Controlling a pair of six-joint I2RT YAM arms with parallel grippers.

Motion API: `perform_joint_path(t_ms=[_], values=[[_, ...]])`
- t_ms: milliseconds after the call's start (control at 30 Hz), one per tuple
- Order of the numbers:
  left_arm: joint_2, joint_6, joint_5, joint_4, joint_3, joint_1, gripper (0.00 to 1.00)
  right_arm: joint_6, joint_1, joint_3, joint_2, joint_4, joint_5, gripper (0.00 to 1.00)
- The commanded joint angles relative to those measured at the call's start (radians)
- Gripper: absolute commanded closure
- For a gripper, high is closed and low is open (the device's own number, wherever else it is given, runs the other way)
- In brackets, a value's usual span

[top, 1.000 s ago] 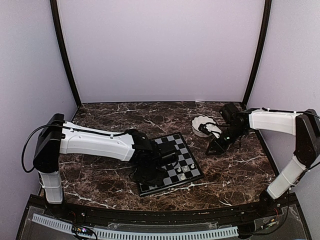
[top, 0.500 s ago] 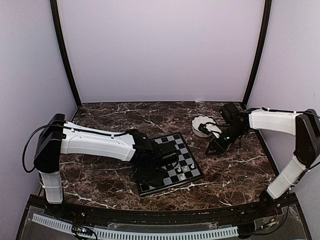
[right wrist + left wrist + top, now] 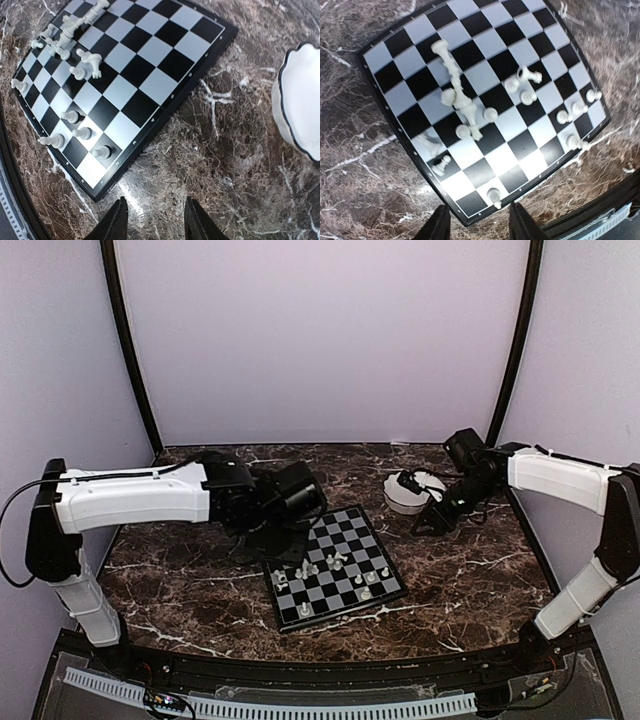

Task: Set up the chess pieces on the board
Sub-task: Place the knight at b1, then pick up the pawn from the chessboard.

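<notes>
The board (image 3: 345, 530) lies on the marble table, turned like a diamond; it also shows in the left wrist view (image 3: 485, 40) and the right wrist view (image 3: 150, 50). Several cream-white chess pieces (image 3: 335, 562) are on it. Some lie toppled in a cluster near the middle (image 3: 457, 97) (image 3: 65, 35). Others stand along one edge (image 3: 572, 107) (image 3: 75, 130). My left gripper (image 3: 272, 538) (image 3: 479, 222) is open and empty, raised beside the board's left side. My right gripper (image 3: 430, 523) (image 3: 156, 220) is open and empty over bare marble between board and bowl.
A white scalloped bowl (image 3: 405, 495) (image 3: 295, 105) stands on the table right of the board, close to my right gripper. Dark veined marble lies all round the board. Purple walls close in the back and sides.
My left arm has pulled back up and to the left off the board, uncovering the pieces in the middle. My right gripper has risen slightly.
</notes>
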Motion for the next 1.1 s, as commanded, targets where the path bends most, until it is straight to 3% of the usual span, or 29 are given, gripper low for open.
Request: perform_joint_path(t_ms=[0,200,400,633,767,900,1067], values=[[-0.111,0.025,0.004,0.037,-0.084,0.101,0.59,-0.047,-0.003,0.074,-0.068,-0.039,-0.072,0.6],[-0.121,0.166,0.089,0.123,-0.139,0.198,0.6,-0.102,0.019,0.174,-0.107,-0.089,-0.071,0.61],[-0.077,0.292,0.204,0.216,-0.137,0.286,0.63,-0.134,0.076,0.283,-0.058,-0.173,0.031,0.62],[0.01,0.359,0.347,0.254,-0.106,0.292,0.69,-0.181,0.153,0.292,-0.023,-0.152,0.044,0.66],[0.038,0.323,0.339,0.282,-0.13,0.283,0.69,-0.205,0.214,0.286,0.029,-0.087,0.04,0.7],[0.046,0.315,0.23,0.2,-0.07,0.289,0.69,-0.233,0.288,0.351,0.154,-0.111,0.014,0.74],[-0.055,0.265,0.182,0.266,-0.147,0.311,0.67,-0.23,0.325,0.436,0.287,-0.113,0.011,0.75]])
